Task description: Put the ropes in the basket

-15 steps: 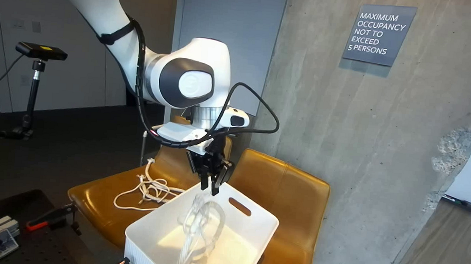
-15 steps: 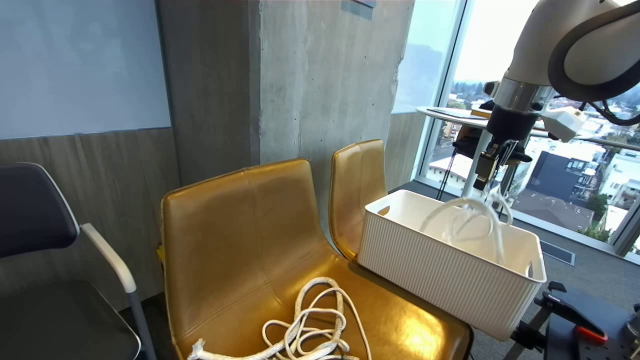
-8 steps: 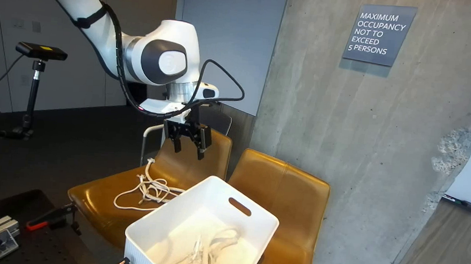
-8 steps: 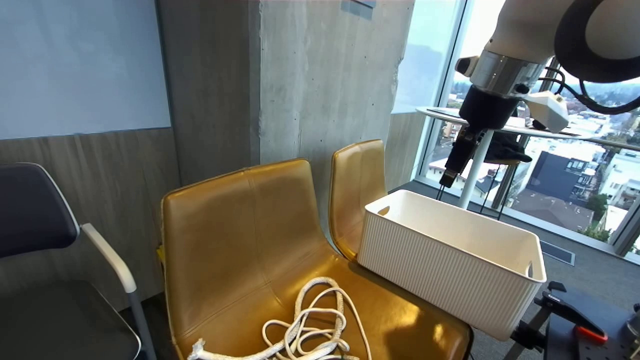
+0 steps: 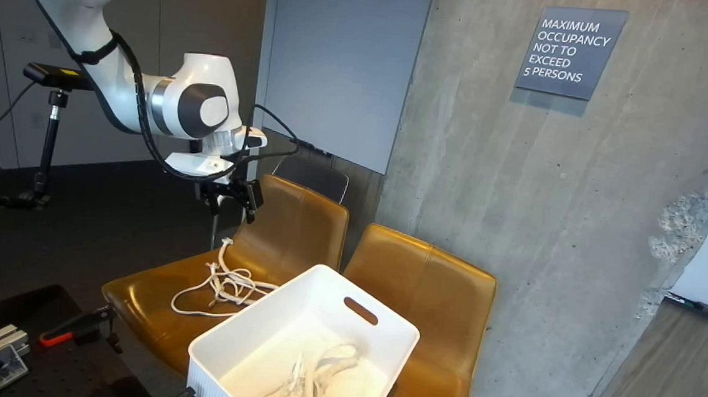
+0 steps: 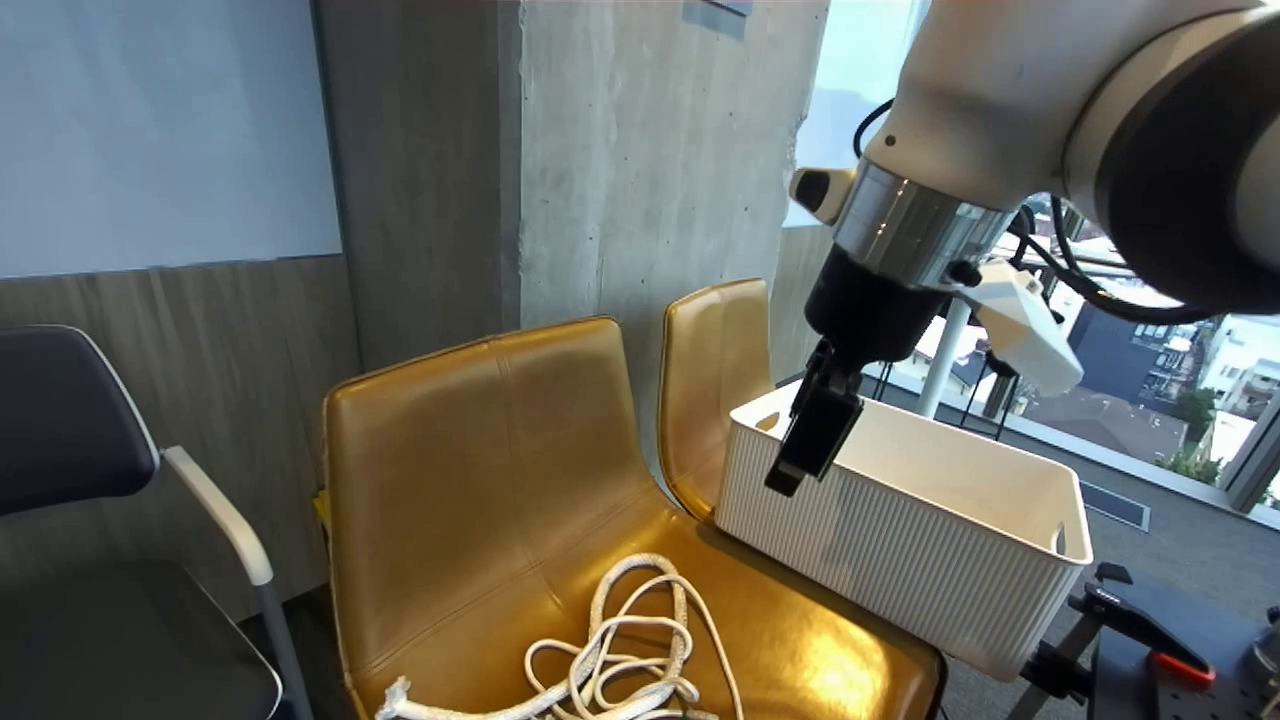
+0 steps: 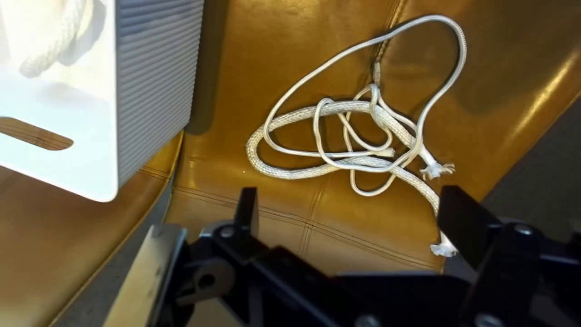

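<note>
There's your one tool (image 7: 349, 209), spread wide, hovering beside one white plastic bin (image 6: 900, 555). You've two tan chairs (image 5: 295, 232) by the bin, and on the seat (image 6: 820, 655) next to it, one thick braided rope (image 7: 295, 173) tangled with one thin cord (image 7: 433, 18). Inside the bin, loose rope (image 7: 54, 43), too muddled to count.

Grey wall sign (image 5: 571, 52), mounted on bare concrete wall (image 5: 515, 203), white capitals read "MAXIMUM OCCUPANCY NOT TO EXCEED 5 PERSONS"
</note>
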Available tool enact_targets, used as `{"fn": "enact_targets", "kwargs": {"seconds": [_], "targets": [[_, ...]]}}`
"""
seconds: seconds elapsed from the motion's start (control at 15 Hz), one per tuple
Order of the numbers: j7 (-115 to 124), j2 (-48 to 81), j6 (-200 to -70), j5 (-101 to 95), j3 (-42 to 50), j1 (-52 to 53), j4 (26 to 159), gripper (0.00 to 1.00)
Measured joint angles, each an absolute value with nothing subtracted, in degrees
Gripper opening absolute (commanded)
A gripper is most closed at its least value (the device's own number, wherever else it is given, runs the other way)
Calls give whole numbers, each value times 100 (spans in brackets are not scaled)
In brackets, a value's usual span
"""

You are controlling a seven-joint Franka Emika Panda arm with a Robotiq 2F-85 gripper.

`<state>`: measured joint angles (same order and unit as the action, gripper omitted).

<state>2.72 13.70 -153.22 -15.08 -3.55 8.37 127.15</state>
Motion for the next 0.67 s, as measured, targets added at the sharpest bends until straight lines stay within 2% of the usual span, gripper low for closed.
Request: {"fn": "enact_targets", "kwargs": {"seconds": [0.4,0.67], "targets": [[25,2917,-15676,-1697,-364,1103,11580,100],[-1043,4017,-15683,-1632,-666,1018,10704,100]]}}
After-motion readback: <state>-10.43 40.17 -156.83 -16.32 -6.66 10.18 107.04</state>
